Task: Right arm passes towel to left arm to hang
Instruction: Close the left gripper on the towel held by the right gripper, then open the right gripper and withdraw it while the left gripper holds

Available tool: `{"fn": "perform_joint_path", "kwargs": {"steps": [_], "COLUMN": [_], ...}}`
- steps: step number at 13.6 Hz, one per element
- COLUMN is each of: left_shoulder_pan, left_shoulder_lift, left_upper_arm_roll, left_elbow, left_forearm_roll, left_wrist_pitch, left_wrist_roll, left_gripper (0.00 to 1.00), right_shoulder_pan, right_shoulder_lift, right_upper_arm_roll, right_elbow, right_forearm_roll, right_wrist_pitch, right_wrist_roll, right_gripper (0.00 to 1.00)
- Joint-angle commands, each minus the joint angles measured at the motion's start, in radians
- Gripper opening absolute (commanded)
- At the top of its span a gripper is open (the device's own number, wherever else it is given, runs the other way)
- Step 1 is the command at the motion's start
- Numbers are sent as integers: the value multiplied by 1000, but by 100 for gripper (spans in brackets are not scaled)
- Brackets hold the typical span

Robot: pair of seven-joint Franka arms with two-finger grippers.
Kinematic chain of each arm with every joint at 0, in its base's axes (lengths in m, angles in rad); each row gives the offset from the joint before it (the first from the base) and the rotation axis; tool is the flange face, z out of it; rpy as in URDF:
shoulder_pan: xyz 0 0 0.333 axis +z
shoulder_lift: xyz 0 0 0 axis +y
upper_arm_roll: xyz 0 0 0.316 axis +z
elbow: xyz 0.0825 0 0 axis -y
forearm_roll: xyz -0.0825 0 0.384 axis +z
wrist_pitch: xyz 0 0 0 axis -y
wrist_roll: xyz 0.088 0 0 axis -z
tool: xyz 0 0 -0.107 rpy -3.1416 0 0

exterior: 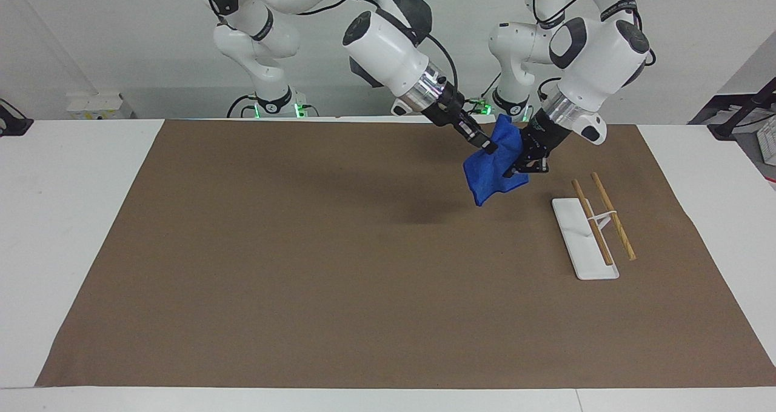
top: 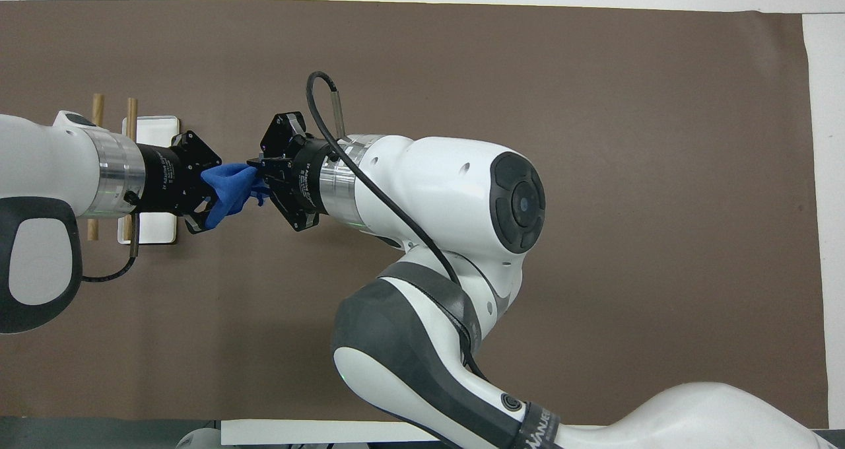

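Observation:
The blue towel [exterior: 491, 172] hangs bunched in the air over the brown mat, held from both sides. My right gripper [exterior: 488, 148] reaches in from the right arm's base and is shut on the towel's upper edge. My left gripper [exterior: 519, 168] is shut on the edge of the towel that faces the rack. In the overhead view the towel [top: 229, 183] is a short blue bridge between the left gripper [top: 206, 199] and the right gripper [top: 256, 174], which point at each other. Below the grippers the towel hangs free.
A white rack base [exterior: 583, 242] with two raised wooden rods [exterior: 613, 217] stands on the brown mat [exterior: 303, 266] toward the left arm's end, just beside the hand-over spot. In the overhead view the left arm covers part of the rack base [top: 157, 131].

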Motion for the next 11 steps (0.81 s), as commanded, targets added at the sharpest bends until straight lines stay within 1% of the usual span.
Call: {"fn": "perform_joint_path", "kwargs": {"steps": [1, 3, 6, 9, 11], "left_shoulder_pan": [-1, -2, 2, 38, 73], "left_shoulder_lift": [-26, -23, -7, 4, 7], "left_upper_arm_roll": [5, 5, 8, 8, 10], "left_elbow": [-32, -26, -9, -3, 0], "left_forearm_roll": [-18, -17, -17, -17, -17], "left_wrist_pitch": [23, 39, 77, 115, 115], "left_wrist_roll": [5, 28, 153, 352, 504], "left_gripper": [0, 0, 0, 0, 0], "right_shoulder_pan": [-12, -10, -9, -7, -7], "right_shoulder_lift": [13, 12, -12, -70, -109], "right_upper_arm_roll": [13, 13, -2, -61, -133], "right_elbow": [14, 14, -2, -77, -123], "right_forearm_roll": [13, 5, -1, -1, -1], "right_wrist_pitch": [-13, -13, -13, -12, -12], "right_wrist_roll": [1, -4, -41, -324, -546], "right_gripper": [99, 100, 100, 100, 100]}}
